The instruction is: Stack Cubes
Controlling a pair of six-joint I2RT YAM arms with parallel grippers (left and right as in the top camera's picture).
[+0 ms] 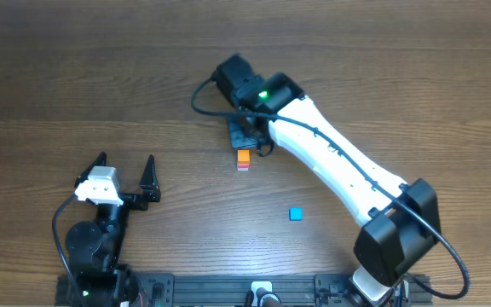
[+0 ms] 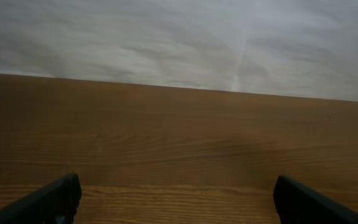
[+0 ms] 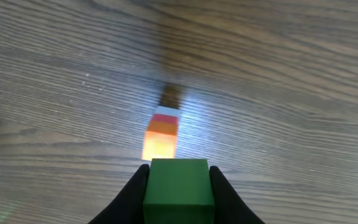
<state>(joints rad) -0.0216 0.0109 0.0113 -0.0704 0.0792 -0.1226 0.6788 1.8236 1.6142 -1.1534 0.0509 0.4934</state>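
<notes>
**Item 1. Right gripper** (image 1: 248, 135): closed on a green cube (image 3: 178, 186), one finger against each opposite side, the cube's top face level and showing. The arm reached from its base at 5 o'clock to near the middle of the table (image 1: 75, 68).

**Item 2. Stack** (image 3: 162, 132): upright near the table's middle. Orange cube (image 1: 244, 157) on top, red cube (image 3: 164, 118) under it, pale cube (image 3: 165, 111) lowest. Sides appeared flush, with no lean evident.

**Item 3. Blue cube** (image 1: 296, 213): loose on the table, at 4 o'clock from the stack and well apart from it.

**Item 4. Left gripper** (image 1: 126, 170): fingers spread wide, holding nothing, at 9 o'clock from the stack and well apart.

**Governing relation:** in the right wrist view the stack lay just ahead of the held green cube and slightly to one side, with a gap between them. The green cube was therefore short of the orange top, not over it. The stack's axis ran vertical, so placing would call for a short forward shift, a small sideways correction, then a straight descent. The right arm was much the nearer.

**Judged status:** carrying the fourth cube to the stack; the blue cube remained to be stacked.

**Risk:** an off-centre set-down could tip the narrow column.
</notes>
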